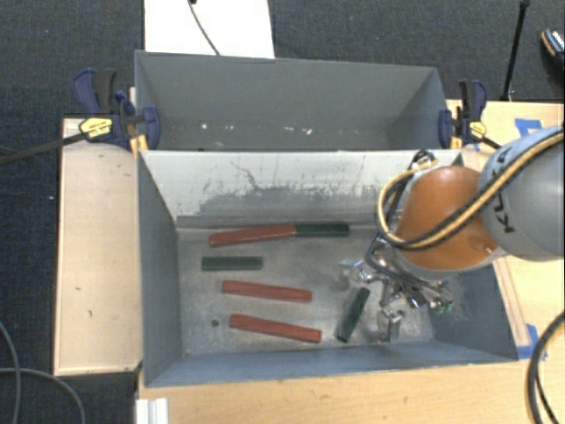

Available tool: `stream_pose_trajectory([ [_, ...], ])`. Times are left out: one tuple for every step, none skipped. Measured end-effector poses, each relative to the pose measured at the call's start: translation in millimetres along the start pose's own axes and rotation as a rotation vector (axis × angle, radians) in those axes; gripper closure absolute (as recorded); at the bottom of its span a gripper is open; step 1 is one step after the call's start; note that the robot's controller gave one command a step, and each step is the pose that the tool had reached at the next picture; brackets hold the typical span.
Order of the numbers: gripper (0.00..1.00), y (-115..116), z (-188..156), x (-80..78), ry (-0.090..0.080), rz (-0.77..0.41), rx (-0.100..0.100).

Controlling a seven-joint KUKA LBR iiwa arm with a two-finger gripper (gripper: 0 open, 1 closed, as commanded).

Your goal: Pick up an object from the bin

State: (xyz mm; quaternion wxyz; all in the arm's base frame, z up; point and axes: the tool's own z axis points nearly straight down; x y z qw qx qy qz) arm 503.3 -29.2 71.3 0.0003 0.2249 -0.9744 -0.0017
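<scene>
My gripper [389, 314] hangs low over the bin's front right part, under the arm's orange cover. Just to its left, a dark green stick [353, 314] lies tilted on the floor, close beside the gripper's metal parts; whether they touch I cannot tell. Further left, a red-brown stick [275, 329] lies along the front, with another red-brown stick [267, 291] just behind it.
Toward the back lie a long red-brown stick [252, 235] with a dark green piece [322, 230] at its right end, and a short dark green stick [231, 262] below them. The arm fills the bin's right side.
</scene>
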Motion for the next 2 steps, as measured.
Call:
stream_pose_trajectory([
  [1.00, -3.3, -0.1, 0.5, -0.001, -0.001, 0.003],
  [1.00, -15.7, -147.8, 12.8, -0.008, -0.067, 0.009],
])
